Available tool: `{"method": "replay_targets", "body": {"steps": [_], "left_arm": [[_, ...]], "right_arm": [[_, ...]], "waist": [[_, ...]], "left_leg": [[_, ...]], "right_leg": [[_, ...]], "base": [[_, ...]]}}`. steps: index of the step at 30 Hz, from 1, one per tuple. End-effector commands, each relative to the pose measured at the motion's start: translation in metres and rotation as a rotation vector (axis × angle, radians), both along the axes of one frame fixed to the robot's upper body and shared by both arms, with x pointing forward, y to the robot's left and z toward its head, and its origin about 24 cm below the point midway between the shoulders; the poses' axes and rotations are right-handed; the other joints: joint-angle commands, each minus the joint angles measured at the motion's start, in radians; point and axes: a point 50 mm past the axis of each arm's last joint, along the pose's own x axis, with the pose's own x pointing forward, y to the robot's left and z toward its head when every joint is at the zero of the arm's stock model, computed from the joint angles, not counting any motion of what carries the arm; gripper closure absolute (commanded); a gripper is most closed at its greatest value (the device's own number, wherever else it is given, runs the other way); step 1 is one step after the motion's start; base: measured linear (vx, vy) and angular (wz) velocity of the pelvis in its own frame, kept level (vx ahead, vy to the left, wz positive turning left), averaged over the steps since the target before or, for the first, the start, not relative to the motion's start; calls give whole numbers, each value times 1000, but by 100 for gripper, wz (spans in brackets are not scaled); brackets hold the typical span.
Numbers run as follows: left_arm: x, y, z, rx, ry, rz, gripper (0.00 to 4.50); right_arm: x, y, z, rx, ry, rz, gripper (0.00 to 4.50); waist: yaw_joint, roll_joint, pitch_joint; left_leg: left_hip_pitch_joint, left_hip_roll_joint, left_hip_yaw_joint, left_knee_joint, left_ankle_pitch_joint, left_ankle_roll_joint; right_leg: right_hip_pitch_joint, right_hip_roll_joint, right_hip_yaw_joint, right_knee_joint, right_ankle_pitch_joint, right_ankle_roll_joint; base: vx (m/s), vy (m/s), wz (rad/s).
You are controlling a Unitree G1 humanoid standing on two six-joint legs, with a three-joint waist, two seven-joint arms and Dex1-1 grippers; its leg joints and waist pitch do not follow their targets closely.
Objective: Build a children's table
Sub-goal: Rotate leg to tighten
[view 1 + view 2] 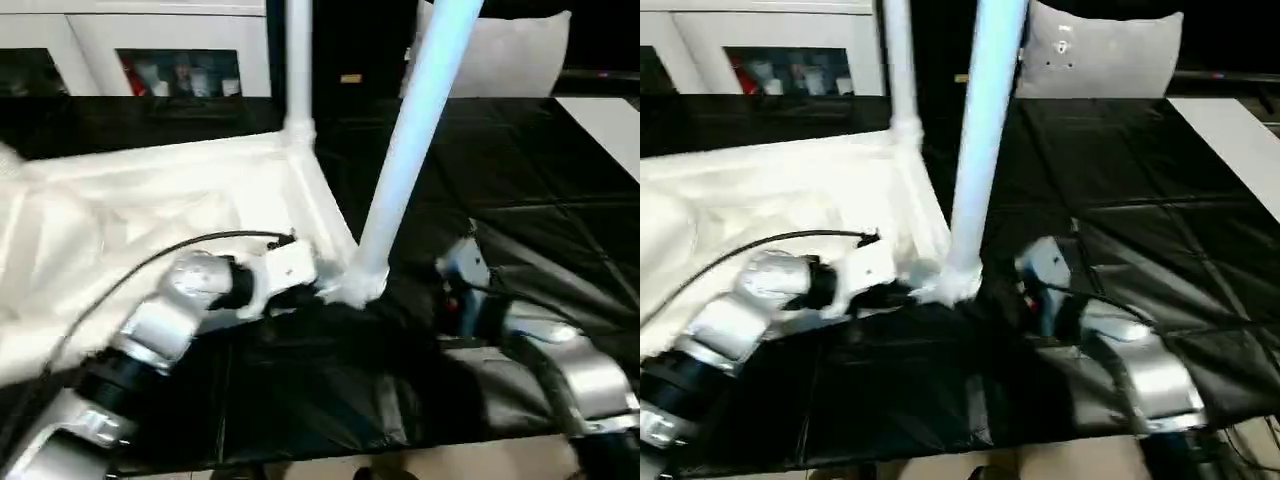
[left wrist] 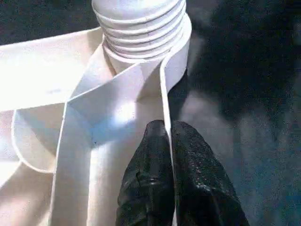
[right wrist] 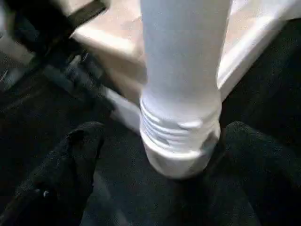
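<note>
The children's table [image 1: 150, 210] lies upside down on the black mat [image 1: 520, 200], its ribbed underside facing up. Two white legs in view stand from it: the far leg [image 1: 298, 60] upright at the far corner, the near leg [image 1: 415, 130] leaning at the near corner, with its thread visible at the socket. My left gripper [image 2: 168, 155] is closed, and its two black fingers pinch the thin rim of the top just beside that socket (a thin wall sits between them). My right gripper [image 3: 155, 169] stands wide apart around the base of the near leg; its fingers [image 3: 70, 160] do not touch it.
</note>
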Motion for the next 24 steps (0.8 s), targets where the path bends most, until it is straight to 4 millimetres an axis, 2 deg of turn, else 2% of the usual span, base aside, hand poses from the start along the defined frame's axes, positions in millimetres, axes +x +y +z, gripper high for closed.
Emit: {"method": "replay_targets", "body": {"steps": [1, 4, 5, 7, 11, 13, 15, 21, 24], "left_arm": [[-12, -6, -13, 60, 77, -139, 450], [-16, -2, -12, 109, 107, -247, 450], [-17, -2, -12, 119, 109, -269, 450], [-17, -1, -12, 124, 110, -283, 450], [-22, -3, -9, 143, 133, -381, 450], [-22, -4, -8, 149, 128, -401, 450], [-22, -5, -8, 154, 125, -416, 450], [-22, -7, -7, 158, 118, -438, 450], [-20, -6, -7, 171, 111, -444, 450]], "right_arm": [[1, 1, 6, -3, -8, 71, 4], [3, -2, 7, -98, -11, 173, 4], [3, -2, 7, -111, -7, 200, 4], [3, -2, 7, -117, -4, 218, 4], [4, 5, 8, -89, 33, 316, 4], [4, 6, 7, -93, 38, 341, 22], [4, 9, 6, -96, 43, 364, 44], [5, 16, 6, -84, 46, 395, 94], [5, 18, 5, -82, 39, 407, 108]], "waist": [[-3, 1, -54], [-2, 2, -57], [-2, -2, -57], [1, 0, -57], [9, -3, -63], [12, -1, -64], [16, -4, -65], [15, -7, -66], [17, -6, -68]], "left_leg": [[34, 54, -11, -58, -195, 68], [36, 54, -12, -56, -197, 58], [37, 55, -10, -56, -195, 61], [38, 55, -9, -54, -198, 64], [36, 56, -9, -50, -152, 83], [38, 57, -8, -49, -150, 87], [38, 57, -7, -48, -137, 91], [37, 56, -7, -48, -157, 80], [37, 56, -7, -46, -144, 81]], "right_leg": [[33, -67, 35, -69, -36, -255], [33, -68, 32, -65, -48, -266], [33, -69, 34, -65, -43, -269], [32, -70, 35, -66, -45, -272], [37, -70, 32, -56, 8, -285], [36, -71, 32, -55, 15, -288], [36, -70, 31, -52, 31, -295], [36, -72, 31, -54, -23, -288], [36, -71, 31, -52, -4, -290]], "base": [[0, 0, 0], [0, 0, 0], [0, 0, 0], [0, 0, 0], [0, 0, 0], [0, 0, 0], [0, 0, 0], [0, 0, 0], [0, 0, 0]]}}
